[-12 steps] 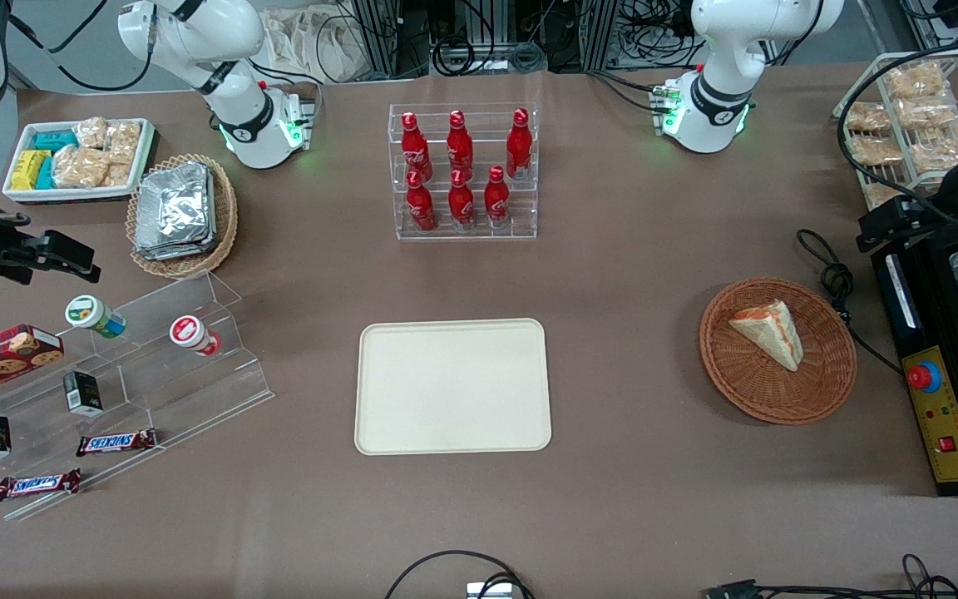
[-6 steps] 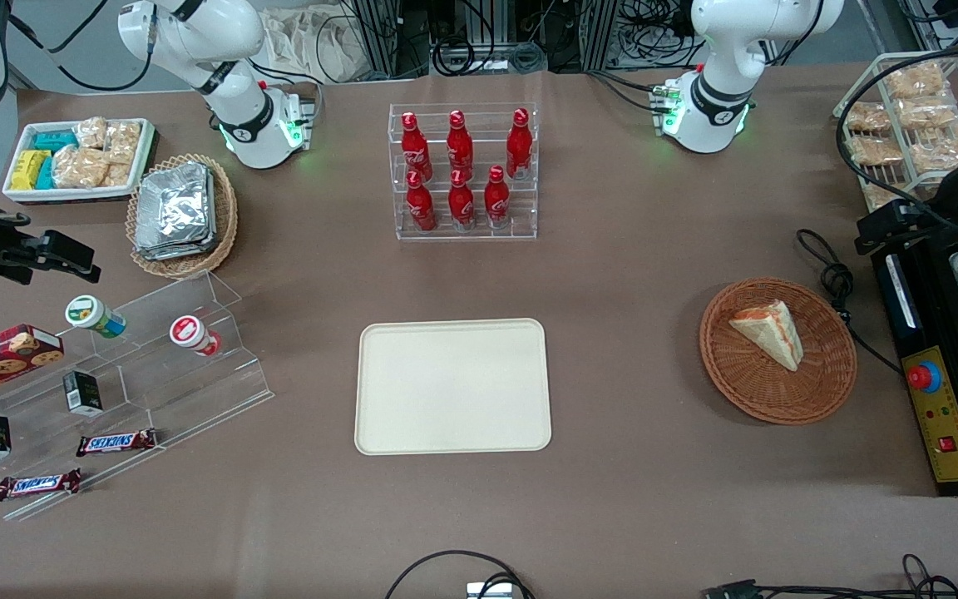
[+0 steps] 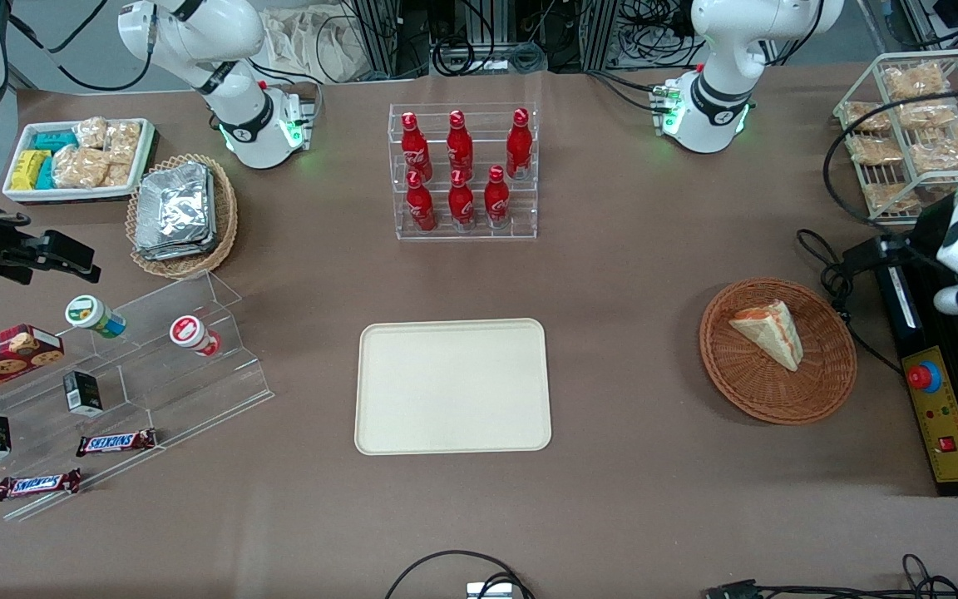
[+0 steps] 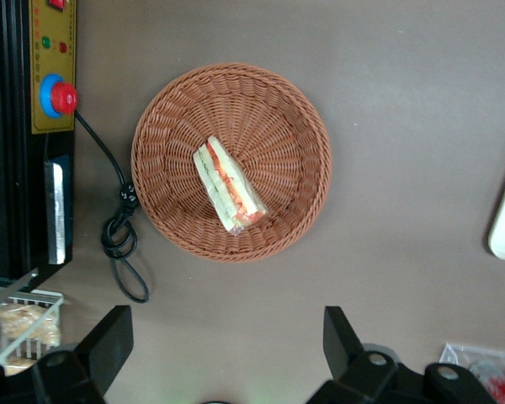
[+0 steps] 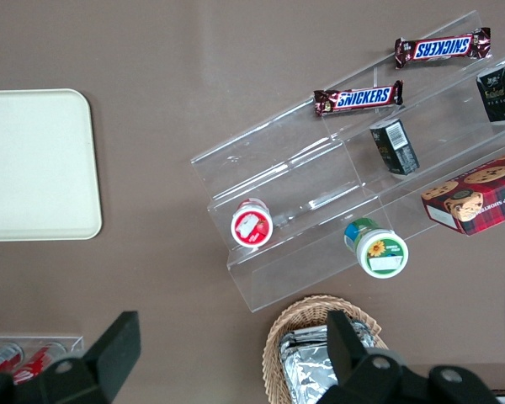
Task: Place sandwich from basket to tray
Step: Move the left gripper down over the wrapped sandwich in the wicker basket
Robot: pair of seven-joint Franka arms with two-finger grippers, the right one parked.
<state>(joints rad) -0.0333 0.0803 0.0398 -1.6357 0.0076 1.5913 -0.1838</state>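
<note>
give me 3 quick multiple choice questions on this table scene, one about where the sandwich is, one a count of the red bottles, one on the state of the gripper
1. Where is the sandwich?
A. on the tray
B. in the basket
C. on the bare table

2. How many red bottles stand in the clear rack?
A. four
B. six
C. eight

3. What state is the gripper in?
A. shut on the sandwich
B. shut and empty
C. open and empty

Answers:
1. B: the wedge lies inside the basket, while the tray holds nothing.
2. B: two rows of three show in the front view.
3. C: the left wrist view shows the jaws spread wide, up above the table beside the basket, with nothing between them.
</note>
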